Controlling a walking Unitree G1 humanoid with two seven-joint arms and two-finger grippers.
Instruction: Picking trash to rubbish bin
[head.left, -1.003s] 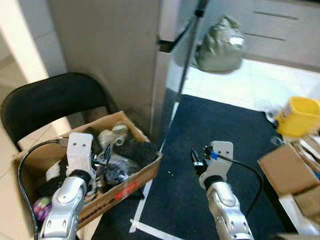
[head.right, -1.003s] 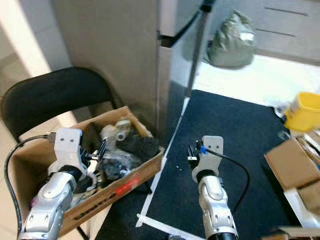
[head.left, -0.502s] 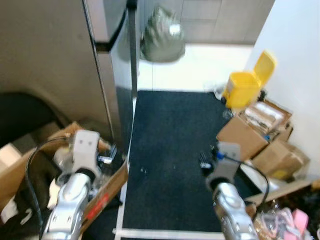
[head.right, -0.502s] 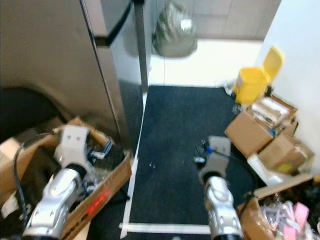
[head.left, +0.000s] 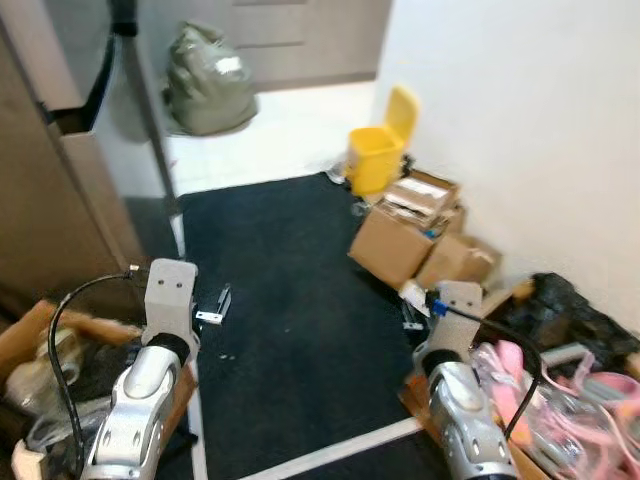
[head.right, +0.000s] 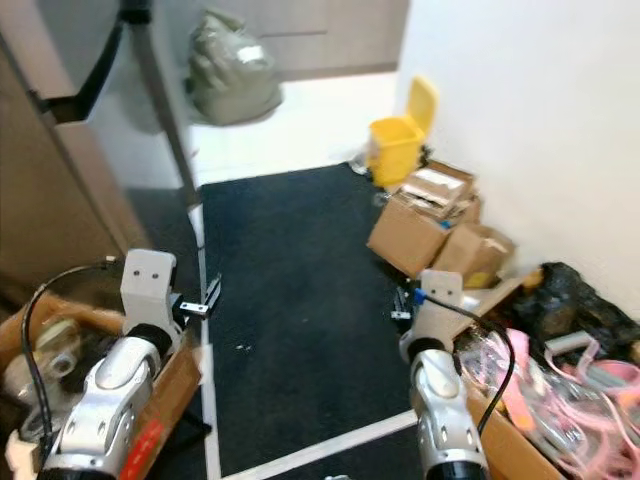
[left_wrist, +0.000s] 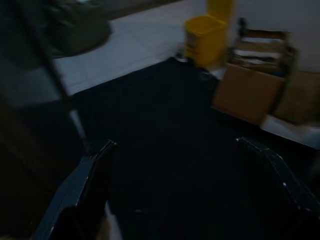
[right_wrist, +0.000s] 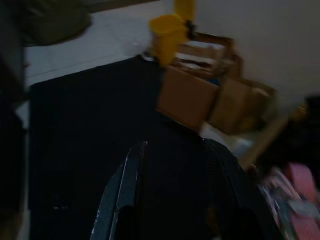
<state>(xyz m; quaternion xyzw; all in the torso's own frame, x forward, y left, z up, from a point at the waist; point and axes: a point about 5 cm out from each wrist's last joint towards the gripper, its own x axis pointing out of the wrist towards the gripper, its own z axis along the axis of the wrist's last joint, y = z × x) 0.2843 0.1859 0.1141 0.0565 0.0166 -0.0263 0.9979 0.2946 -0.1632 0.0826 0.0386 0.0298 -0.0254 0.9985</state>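
At nine o'clock, the left gripper (head.left: 212, 305) hovers with fingers spread, empty, over a dark mat (head.left: 270, 300) beside a box of trash (head.left: 40, 360). At twelve, a yellow rubbish bin (head.left: 380, 150) stands lid up; at three, the right gripper (right_wrist: 172, 200) has its fingers apart.

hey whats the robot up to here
It is on trash duty but carries nothing at the moment. Both arms are raised over the dark mat, with the left claw wide open and empty and the right claw open too. The yellow bin, lid up, stands at the mat's far corner by the wall, beside some cardboard boxes. A box of junk sits at its left, and a green bag lies farther back.
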